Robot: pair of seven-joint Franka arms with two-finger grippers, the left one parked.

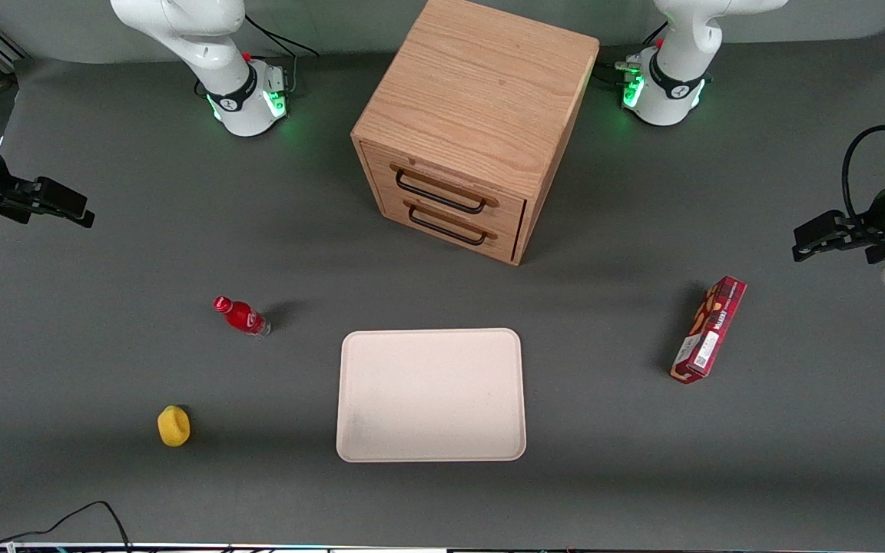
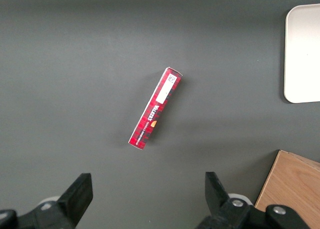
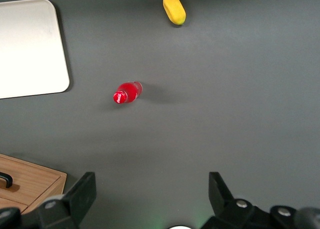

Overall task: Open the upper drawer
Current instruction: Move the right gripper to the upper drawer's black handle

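The boxy oak cabinet [image 1: 481, 100] stands at the middle of the table, farther from the front camera than the tray. Its upper drawer [image 1: 435, 170] is shut, with its long black bar handle [image 1: 439, 193] across the front. The matching bottom drawer [image 1: 450, 224] just below it is shut too. My gripper [image 1: 83, 212] hangs above the table at the working arm's end, far from the cabinet. Its jaws are open wide and hold nothing; in the right wrist view [image 3: 152, 189] they frame bare table, with a corner of the cabinet [image 3: 30, 181] beside them.
A red bottle [image 1: 241, 316] lies on the table between my gripper and the cream tray [image 1: 431, 395]; the wrist view shows it too [image 3: 127, 92]. A yellow object [image 1: 174, 425] lies nearer the front camera. A red box [image 1: 708, 329] lies toward the parked arm's end.
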